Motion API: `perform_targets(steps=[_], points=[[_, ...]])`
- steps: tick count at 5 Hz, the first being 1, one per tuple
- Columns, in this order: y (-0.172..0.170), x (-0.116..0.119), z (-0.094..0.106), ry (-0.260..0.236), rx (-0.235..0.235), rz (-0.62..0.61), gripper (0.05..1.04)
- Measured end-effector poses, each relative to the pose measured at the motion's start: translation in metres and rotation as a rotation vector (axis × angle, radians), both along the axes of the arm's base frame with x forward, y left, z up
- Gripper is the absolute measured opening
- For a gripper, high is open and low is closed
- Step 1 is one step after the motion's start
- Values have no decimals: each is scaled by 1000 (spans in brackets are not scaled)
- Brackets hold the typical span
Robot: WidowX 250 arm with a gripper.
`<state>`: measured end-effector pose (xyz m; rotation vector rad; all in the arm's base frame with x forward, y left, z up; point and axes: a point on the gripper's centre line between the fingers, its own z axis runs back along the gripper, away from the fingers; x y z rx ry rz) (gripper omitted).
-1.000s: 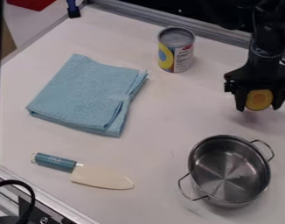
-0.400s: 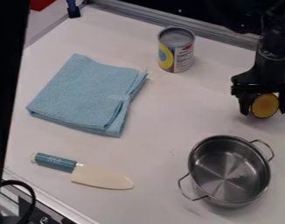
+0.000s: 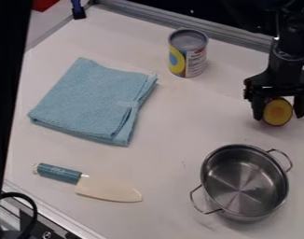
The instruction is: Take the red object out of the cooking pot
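round piece in our grip, outside the pot

we see our gripper (image 3: 279,117) at the right of the view, pointing down, its two fingers closed around the round object (image 3: 277,112), one on each side. the object shows us a yellow-orange face with a dark red rim. it sits outside the metal pot (image 3: 245,182), farther up the view; we cannot tell whether it touches the table (image 3: 170,123). the pot stands upright at lower right, with a wire handle on each side. to its left we have the toy knife (image 3: 107,188), then the folded blue cloth (image 3: 92,100) and, behind, the can (image 3: 188,53).
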<state>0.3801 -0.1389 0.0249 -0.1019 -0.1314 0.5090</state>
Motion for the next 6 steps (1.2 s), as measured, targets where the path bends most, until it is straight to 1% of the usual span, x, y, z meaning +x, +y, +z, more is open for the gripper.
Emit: perform_targets(steps=[1,2,3,4,5,6], points=[[2,-3,7,-13,1,11,1000],[2,-1,20,-33,-32,21,1000],[8,-2,31,-33,-59,26,1000],[23,-11,42,-13,-62,20,1000],[51,-26,34,27,-32,-41,1001],[75,-41,44,-12,-21,-94,1000]])
